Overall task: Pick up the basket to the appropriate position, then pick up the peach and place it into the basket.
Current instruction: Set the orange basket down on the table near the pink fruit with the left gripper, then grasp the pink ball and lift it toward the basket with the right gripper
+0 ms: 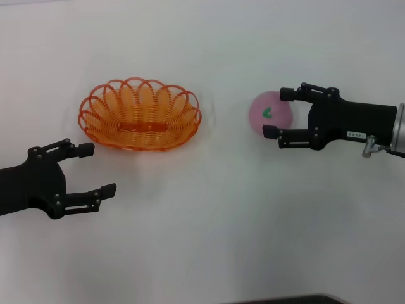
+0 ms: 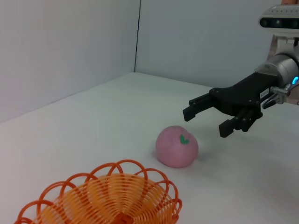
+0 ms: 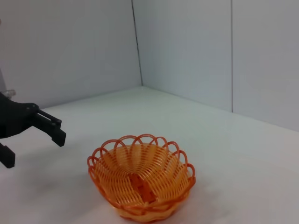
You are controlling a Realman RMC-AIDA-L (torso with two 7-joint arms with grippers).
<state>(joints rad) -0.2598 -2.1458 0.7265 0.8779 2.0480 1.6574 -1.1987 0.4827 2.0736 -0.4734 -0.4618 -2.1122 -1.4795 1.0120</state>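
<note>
The orange wire basket (image 1: 140,114) stands upright and empty on the white table, left of centre; it also shows in the left wrist view (image 2: 107,198) and the right wrist view (image 3: 142,179). The pink peach (image 1: 267,114) with its green leaf mark lies to the right, also seen in the left wrist view (image 2: 176,147). My right gripper (image 1: 274,113) is open, its fingers spread close to the peach; the left wrist view shows the right gripper (image 2: 205,122) a little above and behind the fruit, not touching. My left gripper (image 1: 100,169) is open and empty, in front of the basket's left end.
The white table (image 1: 202,240) spreads between basket and peach. Grey walls stand behind the table in the wrist views (image 3: 187,56). A dark edge (image 1: 285,299) shows at the table's front.
</note>
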